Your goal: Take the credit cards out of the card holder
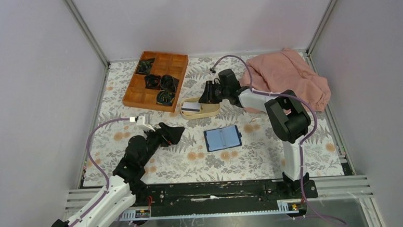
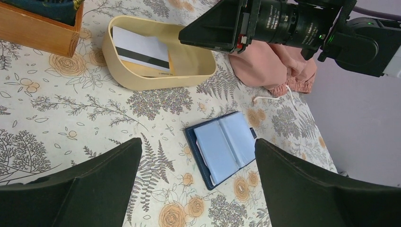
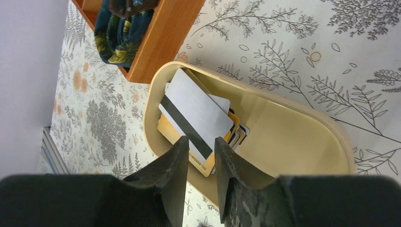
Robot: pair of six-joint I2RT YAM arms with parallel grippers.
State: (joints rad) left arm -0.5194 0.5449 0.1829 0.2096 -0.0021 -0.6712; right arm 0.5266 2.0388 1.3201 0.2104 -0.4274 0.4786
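The navy card holder [image 1: 222,138] lies open on the flowered table, light blue pockets up; it also shows in the left wrist view [image 2: 222,146], with a pale card edge peeking from its left pocket. Several credit cards [image 3: 194,111] lie stacked in the beige oval dish [image 3: 283,137], a white one with a black stripe on top of a yellow one. My right gripper [image 3: 202,142] hovers over the dish [image 1: 209,111] with its jaws a narrow gap apart and nothing between them. My left gripper [image 2: 198,142] is wide open and empty, left of the holder [image 1: 173,134].
A wooden compartment tray [image 1: 156,79] with dark rolled items stands at the back left, close to the dish end. A pink cloth [image 1: 286,78] lies at the back right, behind the right arm. A thin white cord [image 2: 272,97] lies by the cloth.
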